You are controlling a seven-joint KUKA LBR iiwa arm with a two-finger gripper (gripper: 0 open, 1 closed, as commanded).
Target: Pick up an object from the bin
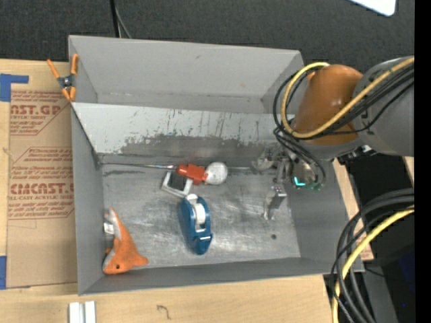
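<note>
1. Gripper (273, 206) sits low over bare floor in the right part of the grey bin (182, 79). Spread or pressed together: can't tell. Nothing seen held.
2. Nearest obj: blue-and-white dispenser-like thing (195, 226), mid-floor, view-left of gripper, apart from it.
3. Red-and-white piece (202, 173) lies just behind it, nr back wall.
4. Orange toy-like obj (121, 253) in front-left corner, well apart.
</note>
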